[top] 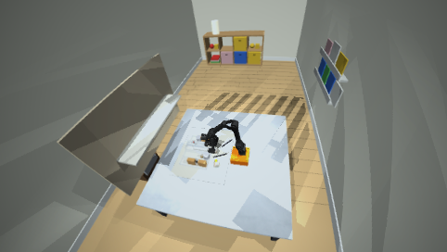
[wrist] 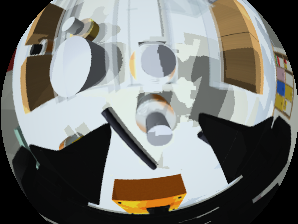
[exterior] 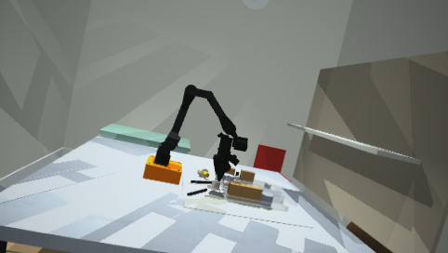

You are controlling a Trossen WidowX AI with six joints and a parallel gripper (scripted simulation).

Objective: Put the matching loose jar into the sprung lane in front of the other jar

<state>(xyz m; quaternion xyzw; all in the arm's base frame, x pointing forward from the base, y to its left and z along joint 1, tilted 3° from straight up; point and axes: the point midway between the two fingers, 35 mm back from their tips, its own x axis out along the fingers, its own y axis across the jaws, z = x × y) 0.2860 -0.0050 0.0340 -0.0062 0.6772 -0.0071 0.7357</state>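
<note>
My gripper [top: 211, 149] [exterior: 219, 178] [wrist: 156, 122] points down and is open, with nothing held. In the wrist view a clear jar [wrist: 159, 134] with a grey top and an orange-brown band shows between the spread fingertips; whether it touches either finger cannot be told. Just beyond it another jar [wrist: 158, 61] with a round grey lid and a trace of orange at its side is at the near end of a pale, clear-walled lane [wrist: 145, 22]. The pusher plate and the front stop cannot be made out. The top view shows this area largely hidden by the arm.
A wide jar [wrist: 70, 67] and a small yellow-banded jar [wrist: 91, 29] are left of the lane. A yellow-lidded jar [top: 216, 162] [exterior: 204, 173] stands apart. Wooden blocks [top: 200, 162] [exterior: 244, 191] [wrist: 237, 45] flank the lanes. Black bars [top: 220, 155] [exterior: 197, 192] [wrist: 130, 140] lie toward the orange base [top: 240, 158] [exterior: 163, 173] [wrist: 149, 190].
</note>
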